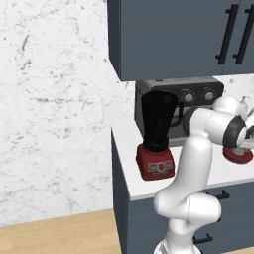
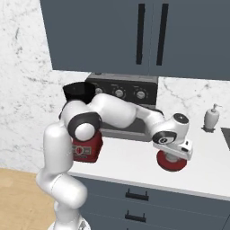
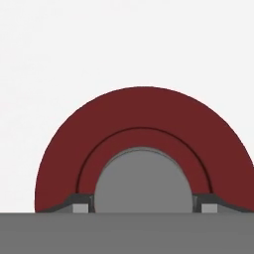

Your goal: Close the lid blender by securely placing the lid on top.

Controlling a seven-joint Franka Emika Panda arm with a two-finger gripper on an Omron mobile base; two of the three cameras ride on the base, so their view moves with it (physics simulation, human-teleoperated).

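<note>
grey toaster oven (image 1: 198, 94), soap dispenser (image 2: 211, 118), white counter (image 2: 130, 164)

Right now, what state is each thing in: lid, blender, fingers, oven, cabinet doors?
lid: flat on the counter, off the blender, right of it.
blender: upright on its red base, jar top open, no lid on.
fingers: one on each side of the lid's grey centre cap, closed against it; lid not lifted.
toaster oven: door shut, behind the blender.
cabinet doors: shut.
soap bottle: upright by the wall.
</note>
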